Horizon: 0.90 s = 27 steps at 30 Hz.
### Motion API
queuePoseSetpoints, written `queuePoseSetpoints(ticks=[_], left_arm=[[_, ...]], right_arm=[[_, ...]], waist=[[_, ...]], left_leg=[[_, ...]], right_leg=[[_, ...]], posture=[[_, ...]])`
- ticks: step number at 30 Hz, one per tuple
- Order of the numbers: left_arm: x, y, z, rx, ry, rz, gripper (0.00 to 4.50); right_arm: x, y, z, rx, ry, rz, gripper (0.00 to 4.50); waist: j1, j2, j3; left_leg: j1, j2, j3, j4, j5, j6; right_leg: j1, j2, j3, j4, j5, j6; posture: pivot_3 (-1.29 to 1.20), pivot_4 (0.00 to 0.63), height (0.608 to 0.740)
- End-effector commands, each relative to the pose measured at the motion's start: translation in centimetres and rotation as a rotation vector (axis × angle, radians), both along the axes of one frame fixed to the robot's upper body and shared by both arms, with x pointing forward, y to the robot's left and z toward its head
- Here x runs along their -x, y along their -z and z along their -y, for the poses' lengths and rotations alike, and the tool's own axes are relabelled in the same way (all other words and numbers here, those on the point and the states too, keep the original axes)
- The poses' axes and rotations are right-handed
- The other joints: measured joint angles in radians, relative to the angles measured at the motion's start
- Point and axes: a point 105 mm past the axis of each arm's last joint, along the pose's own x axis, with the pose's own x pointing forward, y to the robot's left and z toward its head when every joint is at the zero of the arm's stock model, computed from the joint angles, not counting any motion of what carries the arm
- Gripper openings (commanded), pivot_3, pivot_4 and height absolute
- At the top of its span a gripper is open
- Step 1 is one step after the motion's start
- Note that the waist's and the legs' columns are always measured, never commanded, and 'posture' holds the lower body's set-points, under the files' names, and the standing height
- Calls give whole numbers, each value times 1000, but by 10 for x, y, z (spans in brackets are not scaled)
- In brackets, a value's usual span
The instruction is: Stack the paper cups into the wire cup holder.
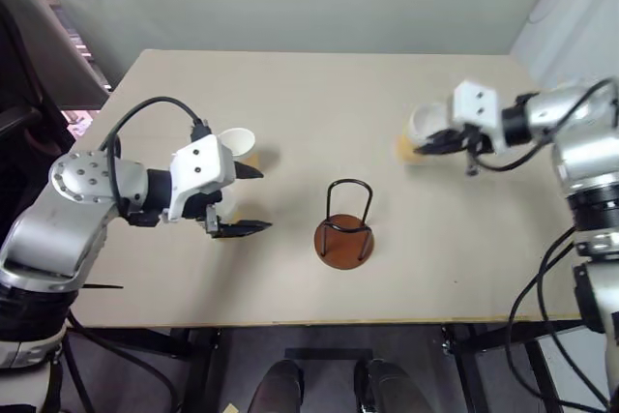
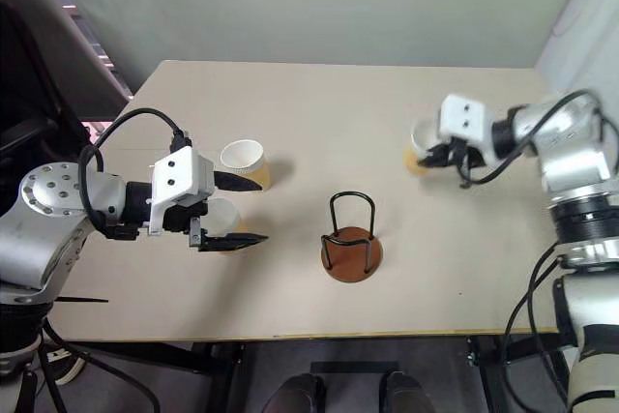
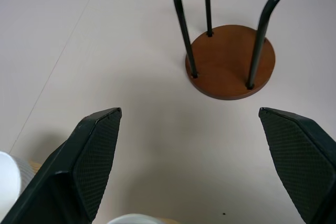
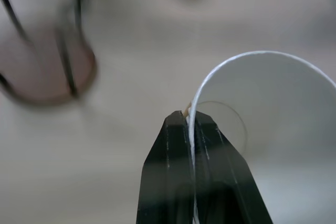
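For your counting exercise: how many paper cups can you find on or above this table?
3. One cup stands behind the left hand, one stands beneath it, one is pinched by the right hand.

Both eye views are looking steeply down from the head onto the table (image 1: 319, 94), sharing the wire cup holder (image 1: 345, 229) at its middle. The left wrist view is facing that holder from close by; the right wrist view is seeing it farther off.

Wire cup holder (image 1: 344, 227) between two paper cups (image 2: 244, 161).
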Motion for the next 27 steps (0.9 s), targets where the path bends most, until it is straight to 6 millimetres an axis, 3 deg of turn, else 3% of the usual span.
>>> queuePoseSetpoints(ticks=[1,3,7,12,18,21,27], left_arm=[[0,-7,-10,-41,-11,36,4500],[-2,-6,-17,-62,-33,38,4500],[-8,-3,-33,-115,-90,39,4500],[-4,-5,-34,-121,-82,40,4500],[0,-5,-35,-123,-86,35,4500],[2,-5,-35,-124,-86,34,4500],[7,-17,-40,-159,-77,50,4500]], right_arm=[[60,-33,-25,-70,-223,-31,44],[72,-19,-35,-40,-248,-62,44],[75,3,-50,-23,-242,-79,44],[64,25,-65,7,-199,-60,44],[70,31,-68,26,-245,-87,44],[72,39,-69,46,-254,-115,692],[77,39,-68,51,-274,-134,2819]], waist=[[0,-2,-1],[-1,-4,-2],[-6,-3,-1],[-7,-3,-1],[-4,-3,-1],[-4,-3,-1],[-5,-3,-1]], left_leg=[[0,0,0,0,1,-2],[2,1,-1,0,2,-4],[6,1,-1,1,0,-1],[6,1,-1,0,4,2],[5,1,-1,1,4,3],[4,1,-1,0,4,3],[3,1,-1,0,4,3]], right_leg=[[0,1,0,0,-1,-1],[2,2,0,0,-3,-1],[5,2,0,1,-4,-2],[4,1,1,3,-3,-7],[4,1,1,2,-3,-8],[4,1,1,2,-2,-6],[2,1,0,2,0,-3]], posture=[[0,150,740],[0,150,740],[0,150,740],[0,150,740],[0,150,740],[0,150,740],[0,150,740]])
